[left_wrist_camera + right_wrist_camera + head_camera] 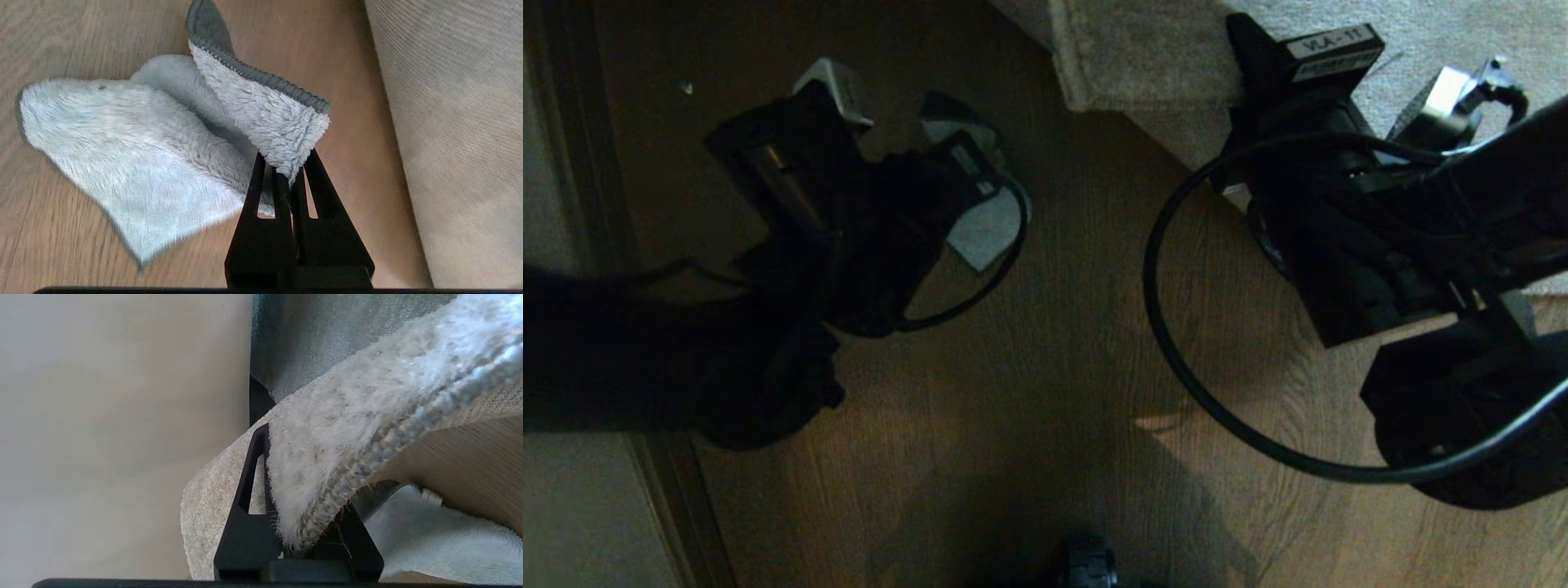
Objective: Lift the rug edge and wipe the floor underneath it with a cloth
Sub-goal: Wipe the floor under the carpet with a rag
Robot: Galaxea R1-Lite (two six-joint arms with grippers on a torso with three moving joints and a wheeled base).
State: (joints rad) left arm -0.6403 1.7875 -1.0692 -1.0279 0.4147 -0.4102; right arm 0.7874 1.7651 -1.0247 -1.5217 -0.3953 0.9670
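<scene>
Both grippers were clamped: the left gripper (286, 173) held a corner of the cloth (135, 151) off the floor (61, 32), the right gripper (300, 522) held the rug edge (327, 465) raised.

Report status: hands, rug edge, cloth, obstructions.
Left hand shut on cloth, cloth trailing on floor. Right hand shut on rug edge, folded back. Nothing seen blocking.
</scene>
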